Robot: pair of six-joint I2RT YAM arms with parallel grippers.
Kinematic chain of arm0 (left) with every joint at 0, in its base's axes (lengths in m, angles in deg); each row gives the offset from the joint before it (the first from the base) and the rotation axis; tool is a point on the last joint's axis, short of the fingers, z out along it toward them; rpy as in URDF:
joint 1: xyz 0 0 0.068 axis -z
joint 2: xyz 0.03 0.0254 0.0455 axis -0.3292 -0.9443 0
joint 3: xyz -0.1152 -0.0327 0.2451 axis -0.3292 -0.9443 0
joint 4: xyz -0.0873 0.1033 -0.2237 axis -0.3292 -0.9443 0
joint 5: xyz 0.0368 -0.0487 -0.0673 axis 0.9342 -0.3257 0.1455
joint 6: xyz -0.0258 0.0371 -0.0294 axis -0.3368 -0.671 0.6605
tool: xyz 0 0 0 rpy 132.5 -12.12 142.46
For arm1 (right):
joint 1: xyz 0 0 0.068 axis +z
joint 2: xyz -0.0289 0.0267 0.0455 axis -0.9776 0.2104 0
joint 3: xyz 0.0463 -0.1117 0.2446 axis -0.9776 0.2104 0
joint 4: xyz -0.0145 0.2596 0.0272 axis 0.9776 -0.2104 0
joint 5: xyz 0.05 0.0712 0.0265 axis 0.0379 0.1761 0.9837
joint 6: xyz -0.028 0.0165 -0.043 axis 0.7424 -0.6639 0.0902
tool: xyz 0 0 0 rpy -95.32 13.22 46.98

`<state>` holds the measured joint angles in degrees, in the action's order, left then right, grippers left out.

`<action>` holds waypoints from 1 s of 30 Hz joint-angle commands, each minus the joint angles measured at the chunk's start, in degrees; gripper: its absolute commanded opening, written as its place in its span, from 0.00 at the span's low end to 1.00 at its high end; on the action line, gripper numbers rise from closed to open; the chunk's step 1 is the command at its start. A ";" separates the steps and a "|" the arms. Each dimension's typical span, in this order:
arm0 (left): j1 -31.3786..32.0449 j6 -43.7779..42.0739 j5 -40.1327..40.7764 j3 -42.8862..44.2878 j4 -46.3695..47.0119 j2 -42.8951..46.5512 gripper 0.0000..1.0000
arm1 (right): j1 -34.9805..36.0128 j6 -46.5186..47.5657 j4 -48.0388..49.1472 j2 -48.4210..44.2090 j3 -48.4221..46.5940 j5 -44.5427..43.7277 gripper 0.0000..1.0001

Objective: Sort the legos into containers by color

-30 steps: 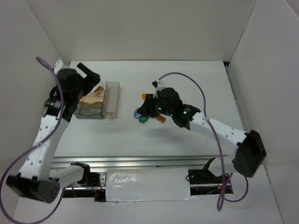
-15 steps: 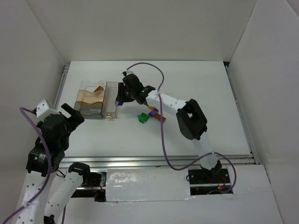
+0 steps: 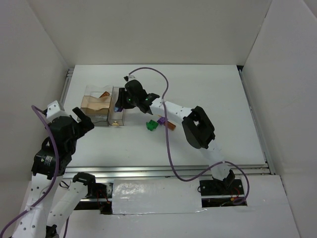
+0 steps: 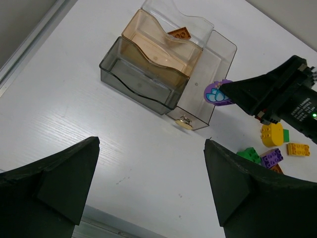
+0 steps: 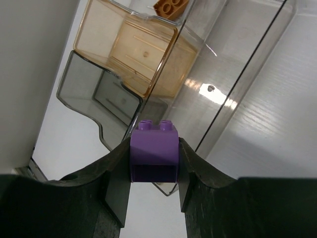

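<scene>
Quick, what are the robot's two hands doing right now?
Left gripper: open, holding nothing.
Right gripper: closed on the purple lego.

A white tabletop point(image 3: 213, 84) sits boxed in by plain white walls point(image 3: 148, 29). A metal rail point(image 3: 148, 170) runs along its near edge.

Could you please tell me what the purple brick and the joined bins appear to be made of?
The purple brick looks like hard moulded plastic, smooth, with crisp studs on top. The bins seem to be glossy see-through plastic, tinted smoky grey, amber and clear; the table shows through their walls.
</scene>
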<state>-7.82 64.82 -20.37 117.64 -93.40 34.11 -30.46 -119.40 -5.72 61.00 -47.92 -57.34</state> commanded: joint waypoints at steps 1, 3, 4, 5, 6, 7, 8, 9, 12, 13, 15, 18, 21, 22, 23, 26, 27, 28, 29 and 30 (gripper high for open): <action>0.29 -1.90 -1.64 0.08 2.99 0.01 1.00 | 0.50 -0.61 4.21 3.03 -3.92 -0.30 0.22; 0.29 -1.99 -1.64 0.08 3.08 -0.08 1.00 | 0.59 -0.43 2.90 4.27 -6.89 -0.65 0.45; 0.29 -2.08 -1.56 0.17 2.99 -0.08 1.00 | 0.50 -0.34 1.50 5.14 -7.87 -0.48 0.60; 0.38 -2.08 -1.47 0.08 2.99 0.01 0.99 | 0.42 0.27 1.31 5.24 -8.66 -0.05 0.64; 0.38 -2.08 -1.47 0.17 2.90 0.01 0.99 | 0.50 0.27 1.22 5.24 -8.76 0.05 0.66; 0.47 -2.08 -1.38 0.17 2.90 0.09 1.00 | 0.59 0.53 1.48 4.46 -8.50 0.05 0.70; 0.47 -2.08 -1.29 0.26 2.81 0.18 1.00 | 0.59 1.14 1.66 4.02 -7.89 -0.21 0.77; 0.47 -2.08 -1.21 0.26 2.81 0.18 0.99 | 0.59 1.41 1.83 3.23 -7.36 -0.83 0.78; 0.55 -1.90 -0.42 0.34 2.37 0.45 1.00 | 0.07 2.47 1.22 -1.16 -3.94 -2.50 0.79; 0.55 -1.90 0.02 0.43 2.37 0.45 1.00 | -0.20 2.56 0.61 -4.92 -2.01 -5.11 0.79; 0.64 -1.81 0.38 0.43 2.02 0.18 0.99 | -0.46 2.82 0.17 -10.02 5.81 -8.90 0.79; 0.64 -1.72 0.20 0.61 1.67 -0.69 1.00 | -0.55 1.24 -9.28 -19.07 12.67 -21.02 0.79; 0.64 -2.43 -1.46 0.61 2.28 -1.84 0.99 | -0.99 -2.27 -16.60 -23.13 18.03 -29.91 0.79; 0.64 -2.78 -2.16 0.43 2.55 -2.10 0.99 | -1.08 -3.06 -18.19 -23.84 19.44 -31.32 0.79; 0.64 -3.30 -3.04 0.43 2.90 -2.80 0.99 | -1.17 -5.85 -19.77 -24.37 21.11 -34.11 0.79; 0.64 -4.10 -5.50 0.26 3.42 -3.95 1.00 | -1.95 -9.65 -24.69 -24.47 22.53 -37.38 0.79; 0.64 -4.36 -5.95 0.34 3.51 -4.21 0.99 | -2.39 -11.40 -25.84 -23.86 22.27 -38.00 0.79; 0.64 -4.62 -6.82 0.08 3.69 -4.47 1.00 | -2.66 -12.20 -27.07 -22.89 20.96 -38.44 0.78; 0.64 -4.80 -7.18 0.08 3.86 -4.48 1.00 | -3.01 -13.17 -28.56 -20.88 20.08 -38.80 0.78; 0.64 -4.89 -7.35 0.08 3.87 -4.65 1.00 | -3.62 -14.31 -30.32 -20.17 19.11 -38.80 0.78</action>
<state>-7.43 61.82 -25.40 117.64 -92.00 29.65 -32.91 -128.14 -27.99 37.55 -27.20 -90.76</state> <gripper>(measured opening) 0.995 0.781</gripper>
